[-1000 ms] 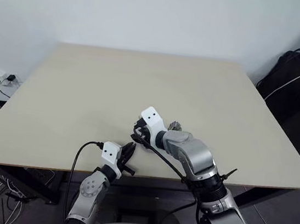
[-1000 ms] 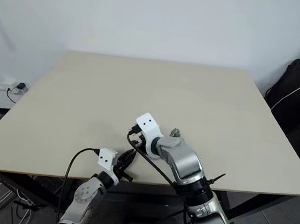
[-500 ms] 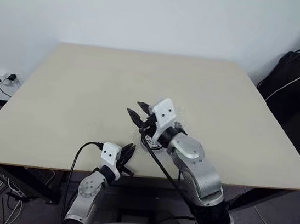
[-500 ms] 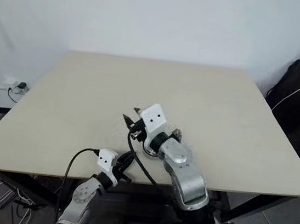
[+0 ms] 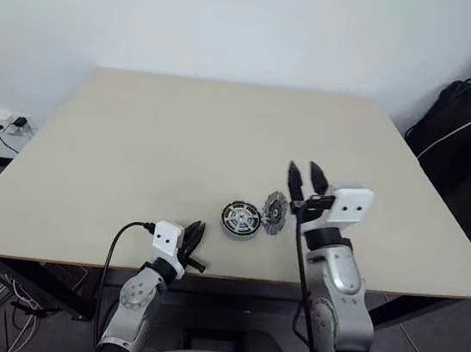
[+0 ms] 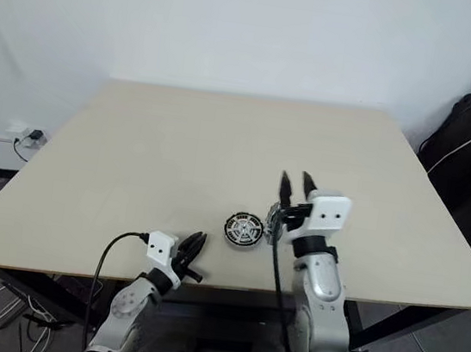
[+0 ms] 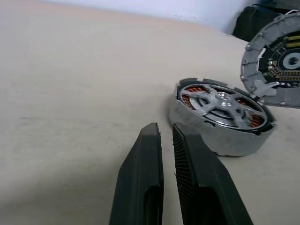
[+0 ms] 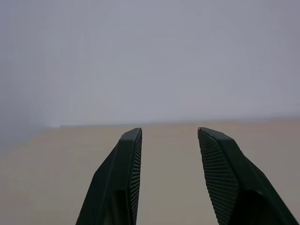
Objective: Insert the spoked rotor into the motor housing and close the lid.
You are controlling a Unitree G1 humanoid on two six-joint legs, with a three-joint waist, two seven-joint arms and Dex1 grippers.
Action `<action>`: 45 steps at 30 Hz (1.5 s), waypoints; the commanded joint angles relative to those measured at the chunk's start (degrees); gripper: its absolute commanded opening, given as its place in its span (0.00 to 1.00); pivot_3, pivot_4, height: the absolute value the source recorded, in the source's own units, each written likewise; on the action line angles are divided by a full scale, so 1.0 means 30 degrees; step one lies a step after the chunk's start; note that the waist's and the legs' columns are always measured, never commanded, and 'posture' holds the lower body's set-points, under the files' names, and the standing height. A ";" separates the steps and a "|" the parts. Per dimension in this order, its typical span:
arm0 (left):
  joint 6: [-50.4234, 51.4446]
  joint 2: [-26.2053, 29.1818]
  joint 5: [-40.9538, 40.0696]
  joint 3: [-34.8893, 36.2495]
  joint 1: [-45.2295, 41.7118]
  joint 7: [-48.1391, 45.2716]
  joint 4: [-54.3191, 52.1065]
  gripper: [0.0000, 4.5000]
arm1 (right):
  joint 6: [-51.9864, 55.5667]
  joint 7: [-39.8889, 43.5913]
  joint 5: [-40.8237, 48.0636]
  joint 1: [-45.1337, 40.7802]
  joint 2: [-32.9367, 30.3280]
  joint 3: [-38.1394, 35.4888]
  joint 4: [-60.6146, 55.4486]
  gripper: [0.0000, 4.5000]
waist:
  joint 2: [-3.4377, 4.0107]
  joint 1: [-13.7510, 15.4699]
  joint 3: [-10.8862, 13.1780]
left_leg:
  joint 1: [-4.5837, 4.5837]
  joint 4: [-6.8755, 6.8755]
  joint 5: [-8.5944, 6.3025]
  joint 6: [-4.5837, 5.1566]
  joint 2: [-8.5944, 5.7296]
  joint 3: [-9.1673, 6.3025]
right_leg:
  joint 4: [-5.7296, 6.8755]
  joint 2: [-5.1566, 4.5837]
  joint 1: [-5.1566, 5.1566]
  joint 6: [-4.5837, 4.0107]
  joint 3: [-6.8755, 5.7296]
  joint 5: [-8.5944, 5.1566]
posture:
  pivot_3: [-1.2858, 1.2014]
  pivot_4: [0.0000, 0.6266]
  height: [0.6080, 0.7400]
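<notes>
My left fingers [image 7: 166, 154] are pressed together, empty, low at the near edge of the counter [image 5: 180, 134], pointing toward the motor housing [image 5: 239, 220]. The housing sits flat near the front middle of the counter, and the spoked rotor [image 7: 224, 104] lies inside it, silver spokes over copper windings. The lid [image 5: 275, 211] stands on edge just beside the housing's right side, leaning against it with its inner face toward the housing. My right fingers [image 5: 305, 182] are raised above the counter, just right of the lid, parted a moderate way with nothing between them.
</notes>
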 commanded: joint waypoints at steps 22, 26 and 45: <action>0.0076 0.0054 0.0224 -0.0015 -0.0294 0.0541 -0.0596 0.11 | 0.8954 0.2051 0.0833 0.1020 -0.2561 0.1087 0.0456 0.00 | 0.0048 -0.0010 0.0058 | -0.0003 -0.0004 0.0043 0.0096 0.0009 0.0024 | -0.0010 -0.0004 0.0020 -0.0016 0.0010 -0.0016 | 0.52 0.00 1.00; 0.0170 0.0056 0.0228 -0.0038 -0.0275 0.0540 -0.0598 0.11 | 0.9272 0.2782 0.1516 0.0636 -0.2735 0.1160 0.0015 0.00 | 0.0024 -0.0005 0.0073 | -0.0002 -0.0003 0.0041 0.0094 0.0010 0.0019 | -0.0014 -0.0006 0.0017 -0.0009 0.0006 -0.0013 | 0.52 0.00 1.00; 0.0303 0.0180 0.0259 -0.0041 -0.0241 0.0520 -0.0701 0.11 | 0.8311 0.4117 0.1327 -0.2904 -0.2467 0.3553 0.4659 0.00 | 0.0003 -0.0055 0.0089 | 0.0000 -0.0004 0.0042 0.0094 0.0011 0.0018 | -0.0012 -0.0001 0.0008 -0.0004 0.0001 -0.0008 | 0.52 0.00 1.00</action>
